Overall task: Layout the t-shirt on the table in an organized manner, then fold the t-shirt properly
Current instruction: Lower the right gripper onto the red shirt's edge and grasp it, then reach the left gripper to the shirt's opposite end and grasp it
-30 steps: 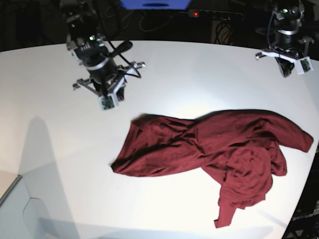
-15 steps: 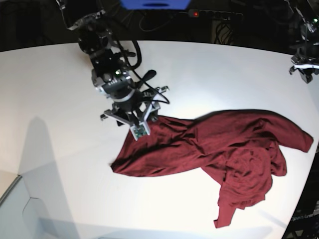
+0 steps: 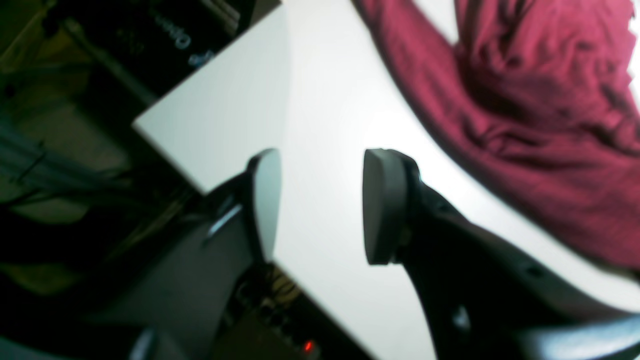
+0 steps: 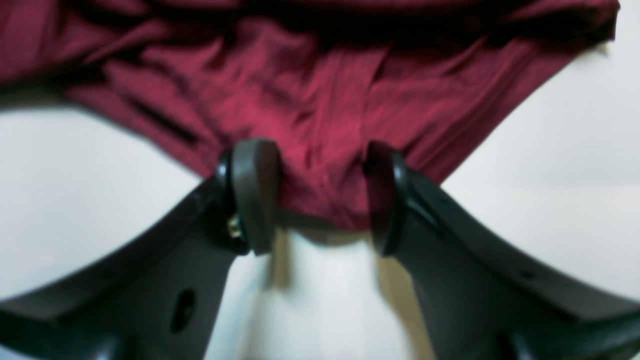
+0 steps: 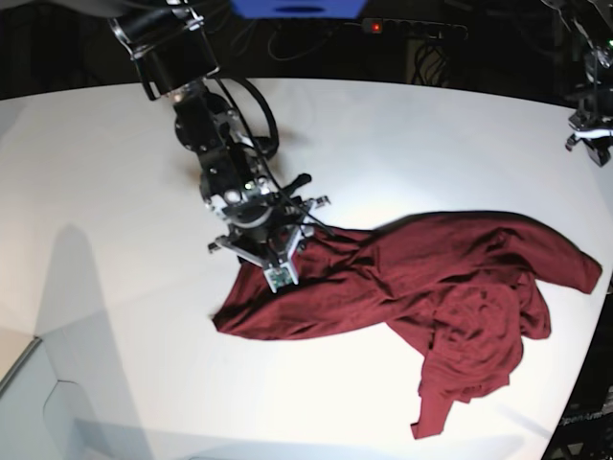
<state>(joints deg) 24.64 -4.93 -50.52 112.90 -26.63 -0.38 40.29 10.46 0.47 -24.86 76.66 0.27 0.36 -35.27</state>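
Observation:
The dark red t-shirt lies crumpled on the white table, right of centre, with one sleeve trailing toward the front. My right gripper hovers low over the shirt's upper-left corner. In the right wrist view that gripper is open, and the edge of the t-shirt lies between its fingers. My left gripper is far off at the table's back right. In the left wrist view it is open and empty above the table, with the t-shirt to one side.
A power strip with a red light and a blue object sit behind the table. The table's curved edge runs close to the shirt at the right. A seam and lower panel show at the front left.
My right arm has swung from the back left down onto the shirt's upper-left corner. My left arm has drifted right, to the frame's edge. The shirt has not moved.

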